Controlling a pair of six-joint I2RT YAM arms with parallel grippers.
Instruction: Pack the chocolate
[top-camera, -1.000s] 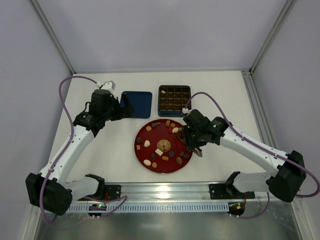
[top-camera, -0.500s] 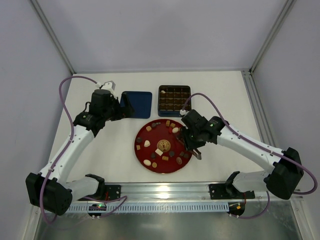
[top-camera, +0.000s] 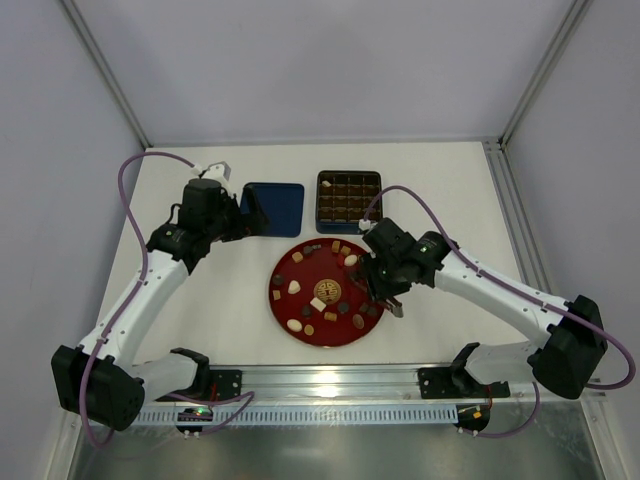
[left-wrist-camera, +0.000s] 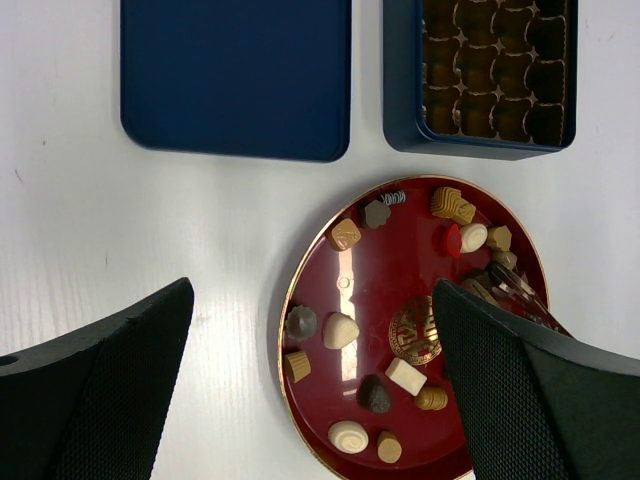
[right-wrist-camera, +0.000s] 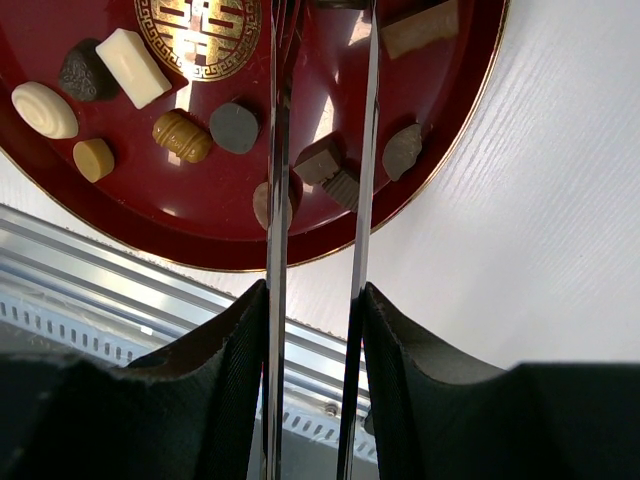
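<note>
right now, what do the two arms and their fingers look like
Both the left arm and the right arm have white links joined by black joints, and a purple cable loops along each. The left fingers are black wedges with a fine mesh texture on the surface; the right fingers are smooth black and narrow to the tips.

White table (top-camera: 440, 190) — red plate (top-camera: 310, 275), blue tin (top-camera: 349, 174), flat blue lid (top-camera: 275, 205), seemingly

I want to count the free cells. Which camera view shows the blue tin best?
Left wrist: the tin is large there, its cells distinct, though the far edge is cropped. Top external shows the whole tin, but small. Right wrist does not show it.
</note>
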